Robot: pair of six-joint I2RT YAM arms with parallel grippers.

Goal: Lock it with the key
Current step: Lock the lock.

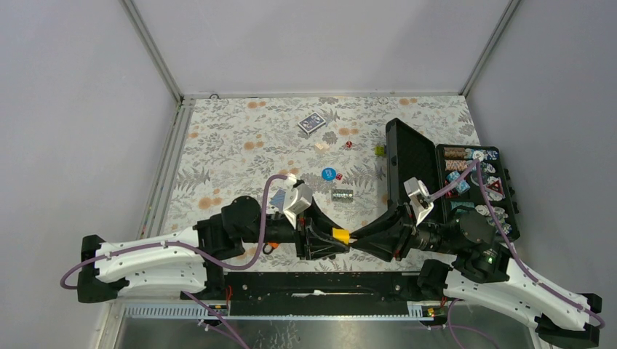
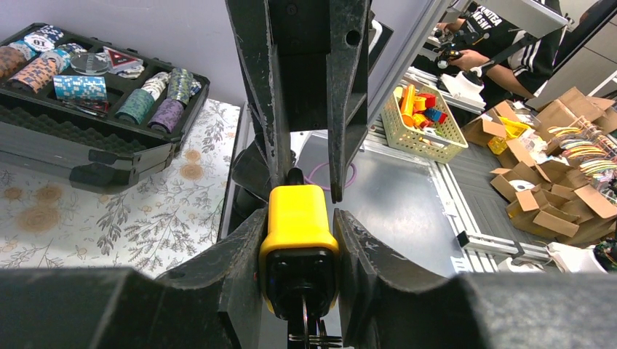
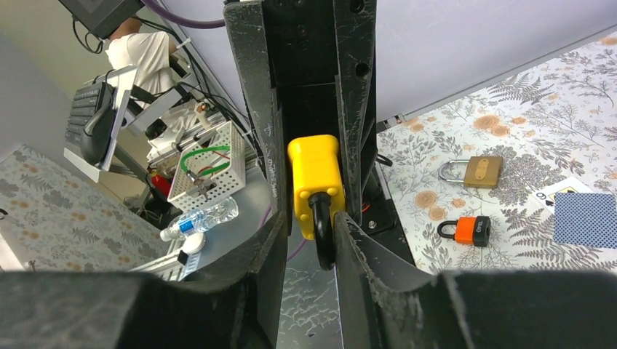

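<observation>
Looking above the near edge of the table (image 1: 233,145), you find the yellow padlock (image 2: 298,211) held between both arms. Your left gripper (image 2: 300,243) pinches its yellow body from both sides, and a key (image 2: 305,329) sticks out of its black end. Your right gripper (image 3: 311,218) has its jaws closing around the black shackle (image 3: 322,236).

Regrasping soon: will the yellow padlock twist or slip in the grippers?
The yellow padlock looks solid, so probably rigid and dense. Its smooth casing may slip in the left gripper. The round shackle could pivot in the right gripper.
</observation>
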